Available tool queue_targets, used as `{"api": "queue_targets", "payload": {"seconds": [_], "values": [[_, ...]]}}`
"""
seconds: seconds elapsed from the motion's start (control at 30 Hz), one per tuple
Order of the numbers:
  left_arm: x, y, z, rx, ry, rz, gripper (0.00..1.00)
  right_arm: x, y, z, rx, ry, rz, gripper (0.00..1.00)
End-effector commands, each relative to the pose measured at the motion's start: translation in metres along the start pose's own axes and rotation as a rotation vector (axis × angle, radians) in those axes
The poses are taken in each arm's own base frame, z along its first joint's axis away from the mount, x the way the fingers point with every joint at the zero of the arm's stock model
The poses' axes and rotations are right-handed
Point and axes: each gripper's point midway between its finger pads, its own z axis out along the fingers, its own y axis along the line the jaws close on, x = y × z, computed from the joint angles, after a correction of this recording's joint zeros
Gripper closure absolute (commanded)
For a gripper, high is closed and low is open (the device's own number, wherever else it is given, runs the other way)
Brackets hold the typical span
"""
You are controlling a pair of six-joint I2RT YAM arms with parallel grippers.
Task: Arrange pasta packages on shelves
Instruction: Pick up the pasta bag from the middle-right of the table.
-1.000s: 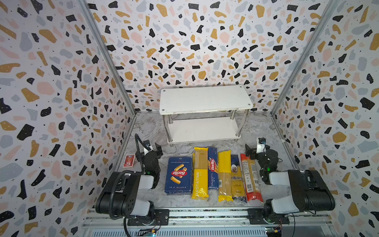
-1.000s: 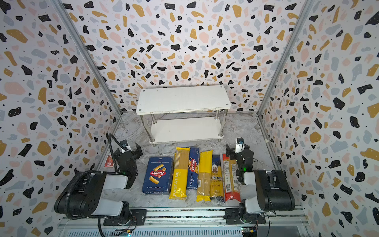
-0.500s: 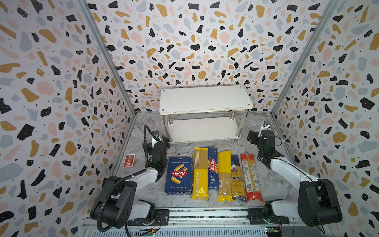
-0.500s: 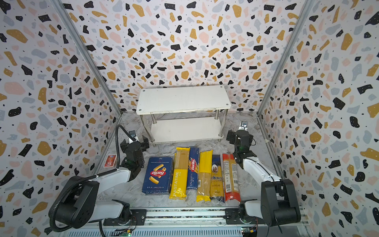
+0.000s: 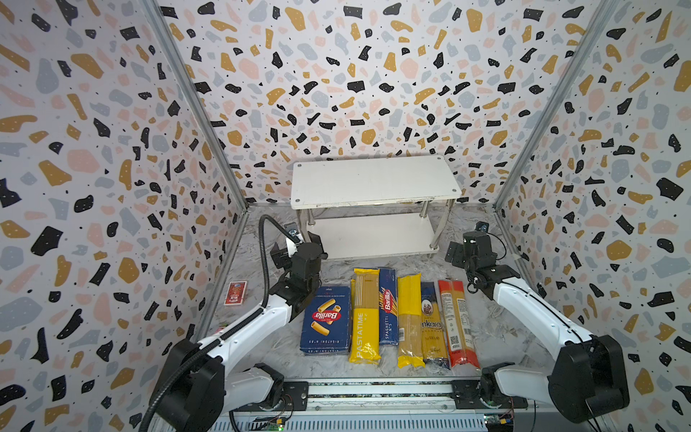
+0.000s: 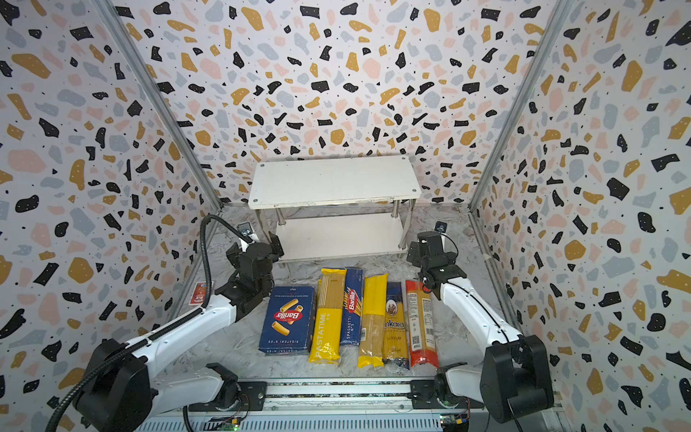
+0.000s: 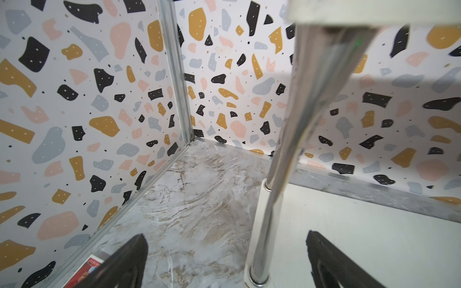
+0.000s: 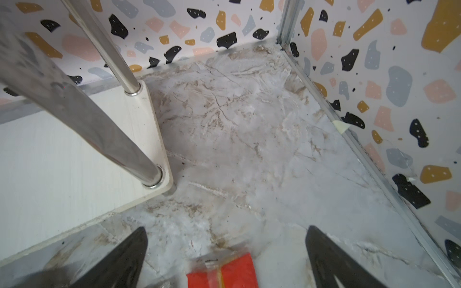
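Several pasta packages lie side by side on the marble floor in front of the shelves [image 5: 374,179]: a wide blue Barilla box [image 5: 326,321], a yellow PASTATIME bag [image 5: 364,318], a narrow Barilla box [image 5: 388,306], a yellow bag [image 5: 410,321], an ankara bag [image 5: 433,325] and a red-orange bag [image 5: 458,321]. Both white boards are bare. My left gripper [image 5: 297,248] hangs open and empty at the rack's front left chrome leg [image 7: 274,174]. My right gripper [image 5: 467,247] is open and empty by the front right leg [image 8: 74,104], above the far end of the red-orange bag [image 8: 224,274].
A small red card-sized pack [image 5: 235,292] lies by the left wall, behind the left arm. Terrazzo-patterned walls close in the cell on three sides. Bare marble floor [image 8: 249,124] runs between the rack's right end and the right wall.
Both arms have unfolded from the front rail and reached forward to the rack's front corners. Both grippers stayed open. The packages have not moved.
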Motion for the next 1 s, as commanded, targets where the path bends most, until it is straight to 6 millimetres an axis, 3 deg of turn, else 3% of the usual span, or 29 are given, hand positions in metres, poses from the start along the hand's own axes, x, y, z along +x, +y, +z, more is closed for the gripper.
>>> {"api": "queue_targets", "payload": {"seconds": [0.0, 0.2, 0.43, 0.63, 0.8, 0.97], "values": [[0.005, -0.017, -0.023, 0.065, 0.049, 0.055, 0.0, 0.015, 0.001, -0.019, 0.017, 0.096, -0.008, 0.0], [0.012, -0.055, -0.07, 0.262, 0.079, 0.033, 0.0, 0.057, 0.006, -0.035, 0.01, 0.251, -0.014, 0.01], [0.021, -0.066, -0.095, 0.358, 0.176, -0.012, 0.01, 0.09, -0.001, -0.047, -0.005, 0.346, 0.016, 0.01], [0.03, -0.092, -0.122, 0.484, 0.233, -0.021, 0.01, 0.122, -0.01, -0.055, 0.009, 0.46, 0.005, 0.01], [0.035, -0.119, -0.147, 0.551, 0.267, 0.062, 0.01, 0.162, -0.016, -0.059, -0.002, 0.577, 0.009, 0.01], [0.04, -0.153, -0.184, 0.698, 0.331, 0.154, 0.01, 0.17, -0.014, -0.059, 0.039, 0.625, -0.02, 0.01]]}}
